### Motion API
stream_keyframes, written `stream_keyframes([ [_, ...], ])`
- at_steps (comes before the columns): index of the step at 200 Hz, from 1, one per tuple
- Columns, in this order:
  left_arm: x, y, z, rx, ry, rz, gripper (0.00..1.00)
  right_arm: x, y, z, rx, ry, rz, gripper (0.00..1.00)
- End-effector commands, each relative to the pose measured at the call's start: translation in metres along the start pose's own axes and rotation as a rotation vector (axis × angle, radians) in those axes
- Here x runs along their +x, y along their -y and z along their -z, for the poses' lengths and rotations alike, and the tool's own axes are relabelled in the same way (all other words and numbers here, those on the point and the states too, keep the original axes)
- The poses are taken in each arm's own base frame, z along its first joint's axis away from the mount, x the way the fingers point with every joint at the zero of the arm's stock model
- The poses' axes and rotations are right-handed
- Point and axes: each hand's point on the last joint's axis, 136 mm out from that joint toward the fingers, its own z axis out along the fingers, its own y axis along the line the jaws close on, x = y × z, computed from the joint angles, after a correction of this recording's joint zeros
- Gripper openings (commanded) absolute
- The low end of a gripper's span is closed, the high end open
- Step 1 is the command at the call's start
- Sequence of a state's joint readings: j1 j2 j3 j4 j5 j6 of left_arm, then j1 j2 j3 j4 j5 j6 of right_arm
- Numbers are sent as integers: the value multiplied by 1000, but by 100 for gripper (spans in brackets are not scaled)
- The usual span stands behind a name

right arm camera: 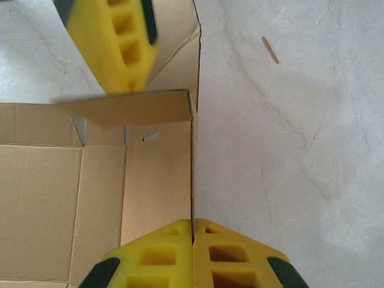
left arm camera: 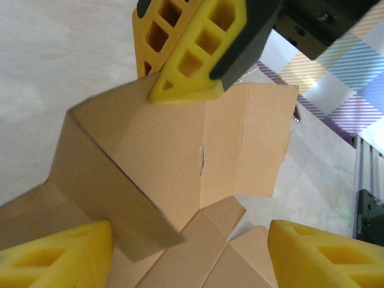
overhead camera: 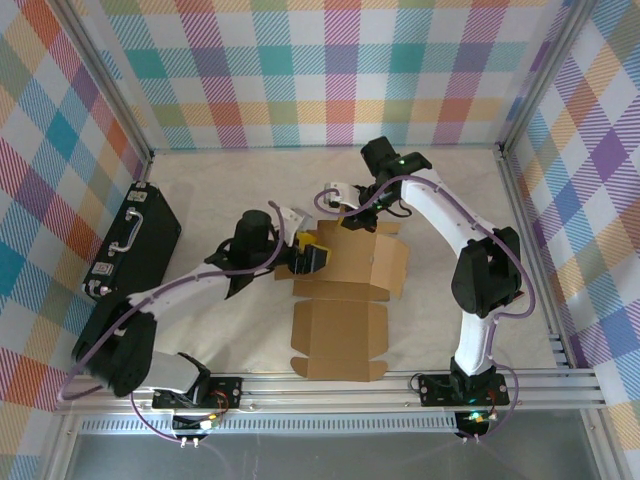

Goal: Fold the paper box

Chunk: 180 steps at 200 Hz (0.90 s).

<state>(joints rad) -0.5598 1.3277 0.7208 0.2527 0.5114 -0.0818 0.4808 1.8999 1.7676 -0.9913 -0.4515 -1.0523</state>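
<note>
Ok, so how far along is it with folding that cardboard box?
Partway. Done: at the far end of the paper box a few panels stand upright. In hand: the right gripper is shut on a raised wall's edge, and the left gripper is open, facing the same panels. Left: the near half lies flat with flaps spread, so most walls and the lid are not yet folded.

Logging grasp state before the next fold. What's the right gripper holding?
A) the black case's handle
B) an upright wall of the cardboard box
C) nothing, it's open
B: in the right wrist view the right gripper is shut on the thin edge of an upright wall of the paper box.
</note>
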Motion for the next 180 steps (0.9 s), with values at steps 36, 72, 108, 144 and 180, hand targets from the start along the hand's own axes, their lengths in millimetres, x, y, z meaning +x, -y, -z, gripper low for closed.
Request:
stream_keyframes([
  [36, 43, -13, 65, -242, 8, 174, 75, -3, 4, -6, 4, 3, -14, 0],
  [72, 90, -23, 75, -319, -83, 440, 74, -2, 3, -8, 7, 0, -21, 0],
  [108, 121, -40, 62, -380, -185, 515, 74, -3, 1, -7, 12, 1, -20, 0],
  [144, 133, -57, 35, -401, -217, 555, 72, -1, -2, -9, 14, -6, -20, 0],
  [180, 149, -60, 5, -329, -264, 619, 67, 0, -3, -10, 15, -12, -20, 0],
])
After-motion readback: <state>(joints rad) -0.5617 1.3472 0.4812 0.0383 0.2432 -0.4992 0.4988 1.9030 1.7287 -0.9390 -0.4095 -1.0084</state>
